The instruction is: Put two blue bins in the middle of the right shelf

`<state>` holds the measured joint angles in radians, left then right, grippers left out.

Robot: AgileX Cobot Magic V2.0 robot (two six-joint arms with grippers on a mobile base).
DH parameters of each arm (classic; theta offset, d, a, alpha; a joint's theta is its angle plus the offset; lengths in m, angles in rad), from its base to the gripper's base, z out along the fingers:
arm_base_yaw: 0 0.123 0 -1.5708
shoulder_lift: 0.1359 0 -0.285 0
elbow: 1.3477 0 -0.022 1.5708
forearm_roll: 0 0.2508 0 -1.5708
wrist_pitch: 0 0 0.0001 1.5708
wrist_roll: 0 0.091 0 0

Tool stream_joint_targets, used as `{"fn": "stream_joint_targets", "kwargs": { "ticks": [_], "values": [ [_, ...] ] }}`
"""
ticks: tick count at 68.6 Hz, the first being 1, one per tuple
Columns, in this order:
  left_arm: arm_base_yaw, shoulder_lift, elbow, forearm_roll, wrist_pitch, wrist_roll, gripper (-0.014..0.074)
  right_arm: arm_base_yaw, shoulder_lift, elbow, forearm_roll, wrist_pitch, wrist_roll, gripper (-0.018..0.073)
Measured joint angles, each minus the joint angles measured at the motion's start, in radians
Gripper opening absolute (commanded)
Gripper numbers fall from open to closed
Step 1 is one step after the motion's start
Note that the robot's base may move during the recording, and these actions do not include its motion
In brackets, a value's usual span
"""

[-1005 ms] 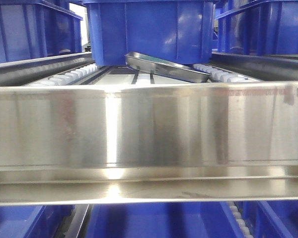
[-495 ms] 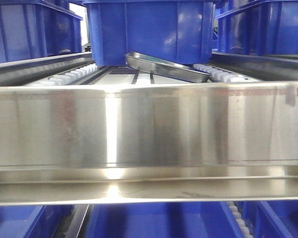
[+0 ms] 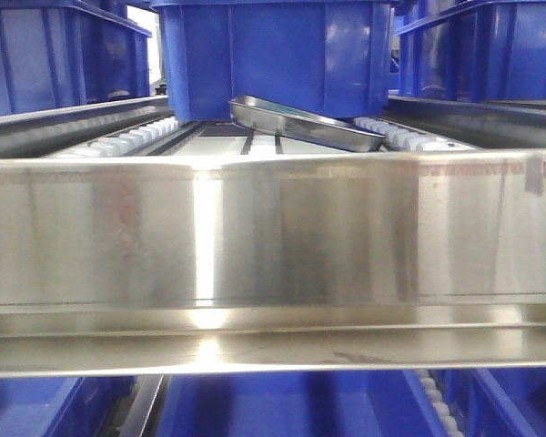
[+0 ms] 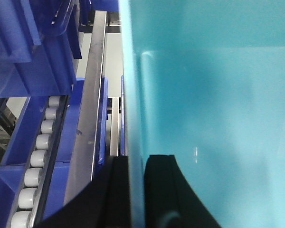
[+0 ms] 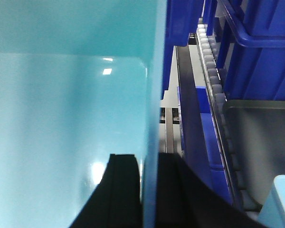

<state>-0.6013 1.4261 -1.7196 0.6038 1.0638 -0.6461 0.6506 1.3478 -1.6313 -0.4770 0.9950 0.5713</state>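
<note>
While the left gripper (image 4: 135, 192) is clamped on the thin side wall of a pale blue bin (image 4: 218, 118), its black fingers (image 4: 164, 190) sit one on each face of that wall, which is smooth, glossy plastic with a rounded inner corner. The right gripper (image 5: 149, 192) is clamped the same way on the wall of a cyan tub (image 5: 61, 118), equally plain and shiny. Whether the two wrist views show one tub or two cannot be told.

Beside the held wall in the left wrist view run a dull steel rail (image 4: 88, 118) and a track of white rollers (image 4: 38, 159). At the lower right of the right wrist view a pale blue corner (image 5: 281, 204) shows, too cropped to identify.

From the front, the shelf level's front rail (image 3: 273, 237) is a wide band of brushed stainless steel, streaked with reflections. Behind it, on the roller lanes (image 3: 127, 141), stands a dark blue bin (image 3: 273, 55) with ribbed walls, and a shallow steel tray (image 3: 305, 123) lies tilted at its foot — both in the middle lane. Neighbouring bins (image 3: 55, 55) of the same dark blue flank it.
</note>
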Motion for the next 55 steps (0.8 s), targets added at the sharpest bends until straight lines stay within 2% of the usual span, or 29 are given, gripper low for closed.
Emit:
{"fn": "stream_joint_targets", "kwargs": {
  "ticks": [55],
  "values": [
    [0.000,0.000,0.000,0.000,-0.002,0.000,-0.0111,0.000,0.000,0.000,0.000,0.000,0.000,-0.0162]
  ]
}}
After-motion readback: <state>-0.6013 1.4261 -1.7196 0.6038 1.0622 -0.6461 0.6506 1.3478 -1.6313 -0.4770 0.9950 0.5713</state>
